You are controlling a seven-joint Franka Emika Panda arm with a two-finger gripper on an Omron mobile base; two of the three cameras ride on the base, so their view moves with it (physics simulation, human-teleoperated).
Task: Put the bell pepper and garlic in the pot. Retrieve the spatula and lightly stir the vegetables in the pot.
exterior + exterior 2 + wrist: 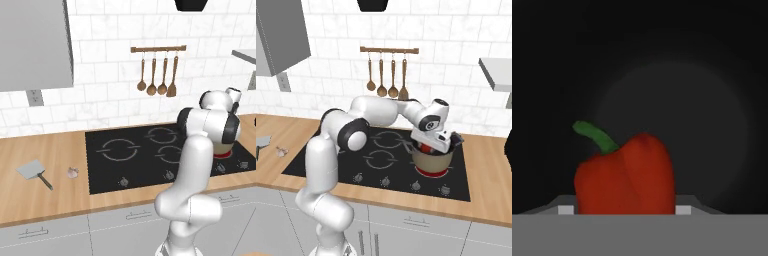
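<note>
Now arm reaches right; pincer [431,146] (over pot [432,160]) — grips bell pepper [625,176].

Arm stretched forward and right, wrist bent down (end effector [428,146] pointing down).

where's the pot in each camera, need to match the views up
Left base view: the pot sits at right of centre on the hob, mostly hidden behind the arm's elbow.
Right base view: pot at right of centre on the hob's red-glowing ring, with the hand over its mouth.
Hand view: its dark inside spreads behind the bell pepper.
Shared landmark: the rack of wooden utensils on the tiled wall.
</note>
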